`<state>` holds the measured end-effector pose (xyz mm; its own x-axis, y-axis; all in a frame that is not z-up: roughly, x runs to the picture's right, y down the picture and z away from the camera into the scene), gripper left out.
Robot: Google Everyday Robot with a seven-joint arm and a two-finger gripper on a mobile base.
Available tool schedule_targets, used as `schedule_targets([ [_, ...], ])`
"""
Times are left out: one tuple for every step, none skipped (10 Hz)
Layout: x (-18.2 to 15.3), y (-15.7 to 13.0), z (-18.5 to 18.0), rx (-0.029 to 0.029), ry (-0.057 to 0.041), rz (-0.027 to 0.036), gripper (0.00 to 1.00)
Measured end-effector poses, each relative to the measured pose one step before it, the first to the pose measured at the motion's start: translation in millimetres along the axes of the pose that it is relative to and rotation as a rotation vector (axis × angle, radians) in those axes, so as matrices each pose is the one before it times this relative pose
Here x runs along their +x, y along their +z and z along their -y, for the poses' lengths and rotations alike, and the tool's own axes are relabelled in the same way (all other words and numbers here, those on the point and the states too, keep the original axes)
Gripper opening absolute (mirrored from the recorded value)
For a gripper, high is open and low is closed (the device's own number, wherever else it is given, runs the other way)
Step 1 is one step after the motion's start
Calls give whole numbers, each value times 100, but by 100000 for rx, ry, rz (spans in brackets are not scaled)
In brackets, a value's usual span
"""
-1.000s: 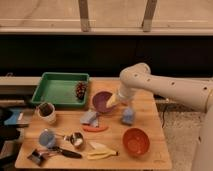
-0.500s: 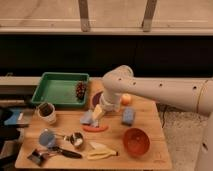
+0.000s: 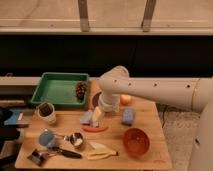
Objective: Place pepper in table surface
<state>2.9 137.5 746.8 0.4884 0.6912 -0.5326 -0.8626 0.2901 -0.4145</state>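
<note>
The pepper point(image 3: 95, 128) is a slim red-orange curved shape lying flat on the light-brown wooden table surface point(image 3: 112, 131), near the middle. My gripper point(image 3: 97, 117) hangs at the end of the white arm point(image 3: 150, 91), which reaches in from the right. It is just above the pepper's back edge, close to it or touching it. The arm's wrist covers most of the purple bowl point(image 3: 94, 99) behind it.
A green tray point(image 3: 50, 92) holding a dark cone-like object point(image 3: 81, 90) stands at the back left. Around the pepper are an orange fruit point(image 3: 125, 99), a blue object point(image 3: 128, 116), a red bowl point(image 3: 136, 141), a banana point(image 3: 101, 150), a white cup point(image 3: 46, 112), a metal cup point(image 3: 76, 140) and utensils.
The arm has swung left. The gripper moved from beside the blue object at the right to just over the pepper in the middle of the table.
</note>
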Motion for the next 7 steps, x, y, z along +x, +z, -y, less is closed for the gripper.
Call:
schedule_targets([
  [-622, 862, -287, 913, -1773, -1946, 79],
  [-963, 1004, -892, 250, -2215, -1940, 79],
  [-1550, 1748, -1284, 169, -2783, -2738, 79],
  [-1014, 1083, -795, -370, -1397, -1659, 79],
  [-321, 694, -169, -306, -336, -1616, 79],
  [-103, 994, -665, -1681, -1377, -2529, 79],
  [481, 1159, 34, -192, -1007, -2543, 79],
])
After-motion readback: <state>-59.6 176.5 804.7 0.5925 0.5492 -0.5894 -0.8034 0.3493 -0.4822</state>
